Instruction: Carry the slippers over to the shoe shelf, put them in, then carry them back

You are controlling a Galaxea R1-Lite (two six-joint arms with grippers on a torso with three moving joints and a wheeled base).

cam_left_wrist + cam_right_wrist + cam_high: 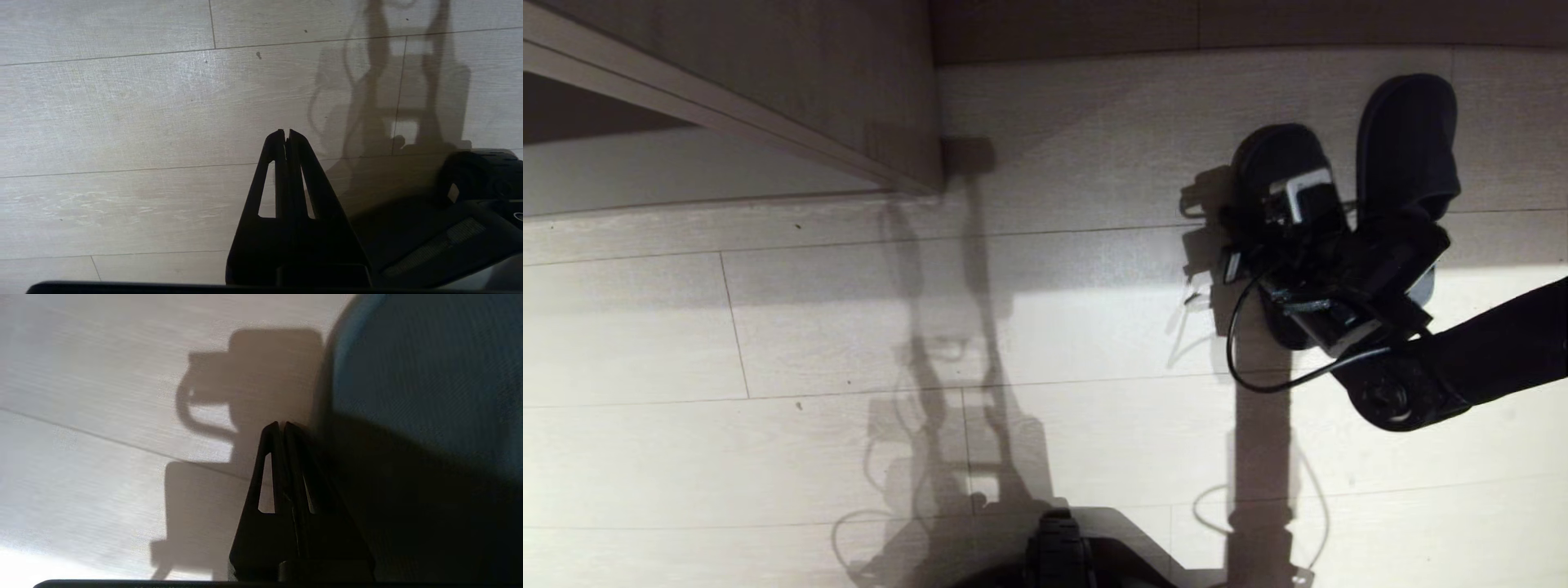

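Head view, taken from left to right: the shelf [768, 90] is seen at the upper left, its taupe panel ending in a corner over the pale plank floor [849, 327]. The robot's shadow [956, 384] is cast across the middle of the floor, and its dark base [1058, 555] is cut off by the lower edge. At the right, the slippers [1409, 139] are laid side by side on the floor, toes pointing away, well apart from the shelf. The right gripper [282, 426] is held over them; its fingers are pressed together on nothing, tips just beside the slipper's fabric. The left gripper [286, 134] is likewise closed and empty, parked above bare floor.
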